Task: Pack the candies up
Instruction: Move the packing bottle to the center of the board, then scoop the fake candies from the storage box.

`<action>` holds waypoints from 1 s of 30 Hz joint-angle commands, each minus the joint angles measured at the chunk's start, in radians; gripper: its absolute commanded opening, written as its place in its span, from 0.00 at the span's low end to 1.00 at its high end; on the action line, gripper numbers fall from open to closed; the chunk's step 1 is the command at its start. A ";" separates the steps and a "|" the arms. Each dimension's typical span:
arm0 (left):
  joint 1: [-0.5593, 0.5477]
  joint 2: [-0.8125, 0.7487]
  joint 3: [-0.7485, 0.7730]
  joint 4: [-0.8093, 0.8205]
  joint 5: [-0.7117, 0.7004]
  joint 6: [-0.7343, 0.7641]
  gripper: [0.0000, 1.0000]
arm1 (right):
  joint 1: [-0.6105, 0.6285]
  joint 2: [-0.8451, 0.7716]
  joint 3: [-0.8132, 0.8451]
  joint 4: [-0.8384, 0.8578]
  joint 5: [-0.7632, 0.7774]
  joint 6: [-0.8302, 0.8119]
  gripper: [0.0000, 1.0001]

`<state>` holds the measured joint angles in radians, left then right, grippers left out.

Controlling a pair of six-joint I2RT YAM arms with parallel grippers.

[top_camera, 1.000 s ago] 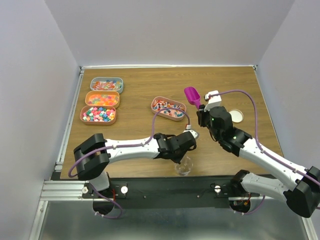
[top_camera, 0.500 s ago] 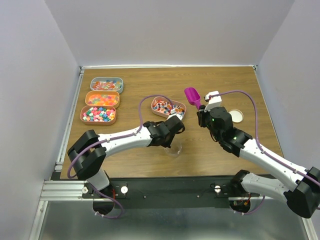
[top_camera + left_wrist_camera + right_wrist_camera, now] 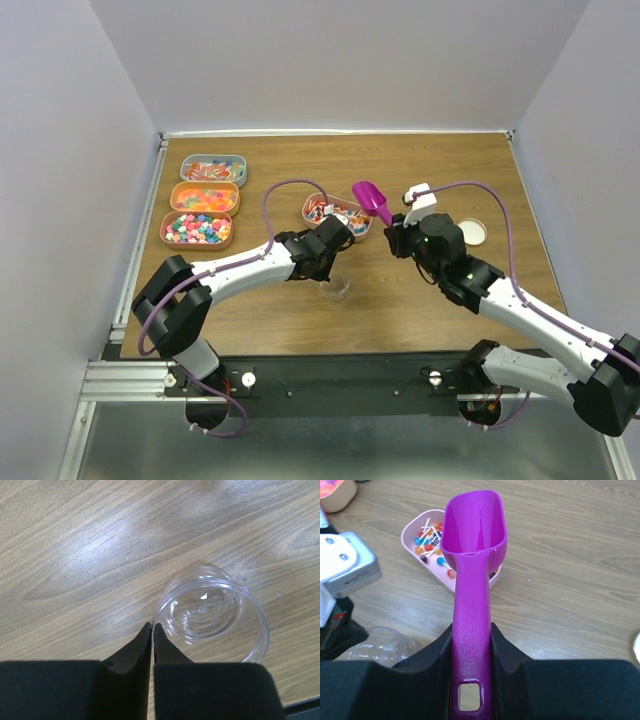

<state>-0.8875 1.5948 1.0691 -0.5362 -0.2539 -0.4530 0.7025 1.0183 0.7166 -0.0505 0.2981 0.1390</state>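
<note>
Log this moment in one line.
left fingers: shut on cup rim | right fingers: shut on scoop handle | scoop: empty, by tray | cup: empty | candies: in tray

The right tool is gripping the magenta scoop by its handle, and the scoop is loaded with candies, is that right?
Not quite. The right tool does grip the magenta scoop by its handle, but the scoop is empty, not loaded. The right wrist view looks straight into its bare bowl.
</note>
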 commanded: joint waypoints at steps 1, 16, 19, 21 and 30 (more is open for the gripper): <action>0.002 -0.015 -0.009 0.010 0.025 0.002 0.18 | -0.005 0.005 -0.009 0.009 -0.137 -0.001 0.01; 0.255 -0.200 0.034 0.062 0.179 0.118 0.66 | -0.076 0.252 0.251 -0.204 -0.330 -0.088 0.01; 0.376 -0.155 0.060 0.105 0.176 0.151 0.67 | -0.125 0.324 0.334 -0.285 -0.388 -0.128 0.01; 0.419 -0.112 0.101 0.136 0.188 0.165 0.67 | -0.144 0.357 0.423 -0.363 -0.419 -0.195 0.01; 0.467 0.186 0.354 0.114 0.242 0.240 0.63 | -0.202 0.500 0.664 -0.669 -0.447 -0.390 0.01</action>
<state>-0.4164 1.6897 1.3304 -0.4152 -0.0746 -0.2703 0.5205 1.4643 1.2648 -0.4885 -0.1020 -0.1135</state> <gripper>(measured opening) 0.643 0.346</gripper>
